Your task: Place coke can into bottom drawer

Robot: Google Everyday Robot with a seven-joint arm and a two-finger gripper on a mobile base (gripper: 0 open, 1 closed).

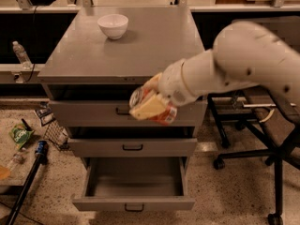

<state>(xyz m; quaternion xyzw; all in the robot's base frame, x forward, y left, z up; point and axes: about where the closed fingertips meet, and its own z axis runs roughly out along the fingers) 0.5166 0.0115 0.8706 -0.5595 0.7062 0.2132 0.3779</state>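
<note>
My gripper [151, 103] is shut on the coke can [159, 110], a red-orange can with a silver end, held tilted in front of the top drawer's front, left of the white arm [234, 64]. The cream fingers [149, 108] lie across the can. The bottom drawer [134, 203] stands pulled open below the can; its grey inside holds nothing that I can see. The can hangs well above the drawer, about over its middle.
A white bowl [113, 26] stands at the back of the grey cabinet top [93, 55]. The middle drawer [132, 146] is slightly open. A black office chair [262, 139] stands right of the cabinet. A plastic bottle [20, 54] and floor clutter [28, 135] lie left.
</note>
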